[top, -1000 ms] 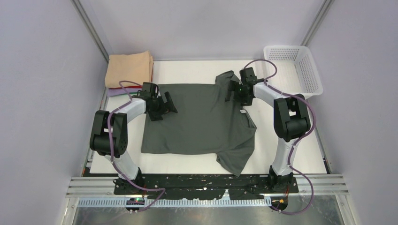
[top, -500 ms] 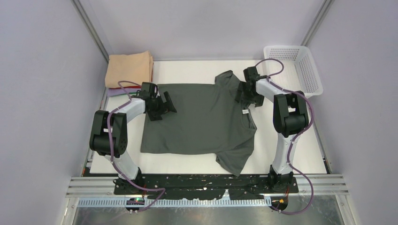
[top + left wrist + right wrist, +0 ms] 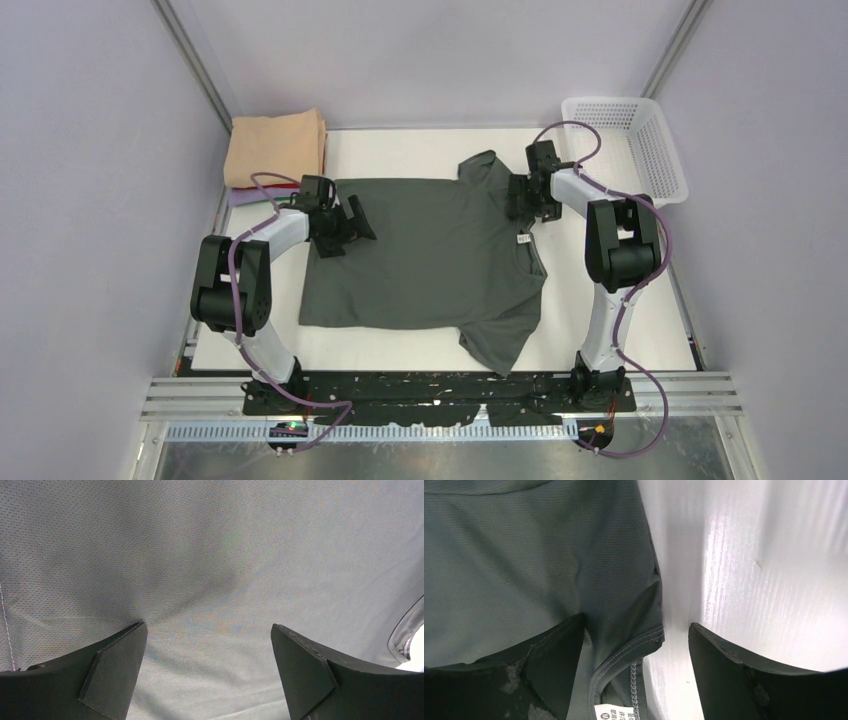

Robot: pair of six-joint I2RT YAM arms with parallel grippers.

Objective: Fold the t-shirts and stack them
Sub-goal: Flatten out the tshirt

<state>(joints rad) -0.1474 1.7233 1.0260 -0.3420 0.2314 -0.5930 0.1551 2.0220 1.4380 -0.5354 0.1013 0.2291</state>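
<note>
Since a second ago the right gripper (image 3: 530,195) has shifted outward, from over the cloth to the collar edge of the dark grey t-shirt (image 3: 430,260). The left gripper (image 3: 345,225) stays over the shirt's left edge. Both have their fingers spread, pinching nothing. In the right wrist view one finger (image 3: 554,665) sits over the fabric and the other over bare tabletop (image 3: 749,555), with the neck label (image 3: 611,713) between them. One left fingertip seems to touch the cloth, though that is hard to judge. The shirt lies flat mid-tabletop, and a folded peach t-shirt (image 3: 275,145) sits at the back-left corner.
</note>
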